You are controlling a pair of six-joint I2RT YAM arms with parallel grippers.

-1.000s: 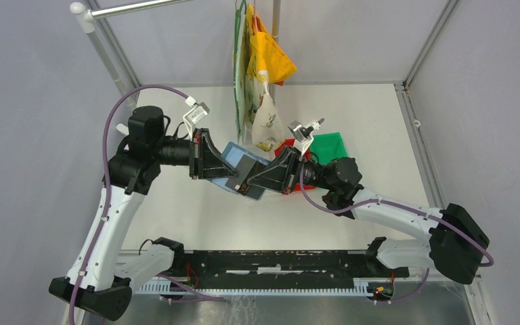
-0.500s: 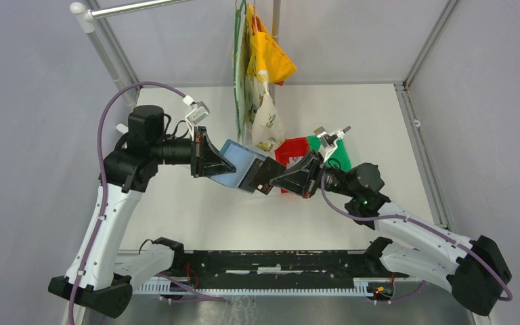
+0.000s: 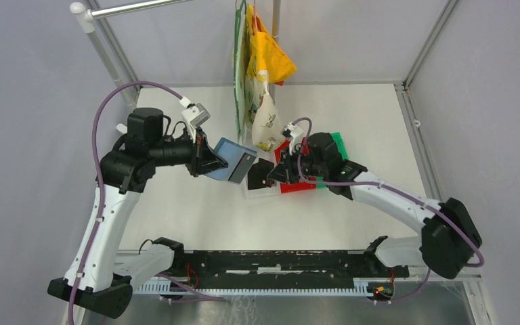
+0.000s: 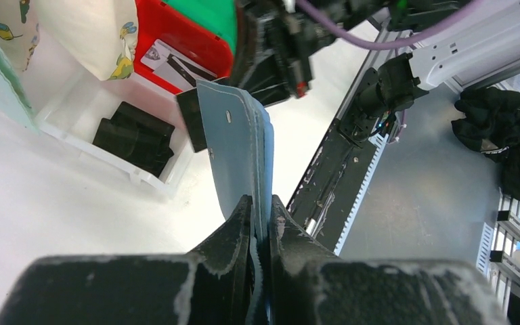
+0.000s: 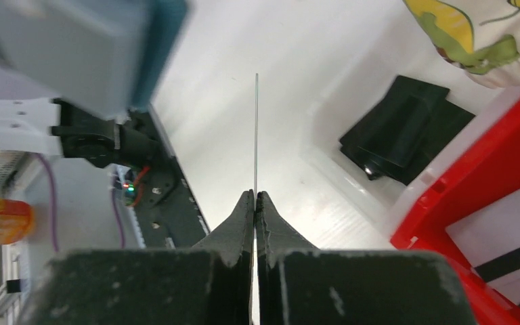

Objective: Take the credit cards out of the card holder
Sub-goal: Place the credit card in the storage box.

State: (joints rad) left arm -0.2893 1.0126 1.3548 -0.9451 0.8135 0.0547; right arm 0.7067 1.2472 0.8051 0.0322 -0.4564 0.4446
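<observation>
Left tool (image 4: 261, 203) is pinched narrow on one edge of the card holder (image 4: 233, 145), which hangs above the tabletop, left of centre. The holder is soft and light and it flexes, so you want a firm pinch. Right tool (image 5: 255, 196) is closed tight on one dark card (image 3: 260, 174), clear of the holder, over the white bin (image 4: 142, 179). The card is thin, stiff and probably slick, so grip its flat faces.

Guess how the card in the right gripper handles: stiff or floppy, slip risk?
Likely stiff: the card stands out of the right gripper as a straight edge-on line, no droop. Probably light, being that thin. Pinched only at one end, it could pivot or slip if bumped.
</observation>
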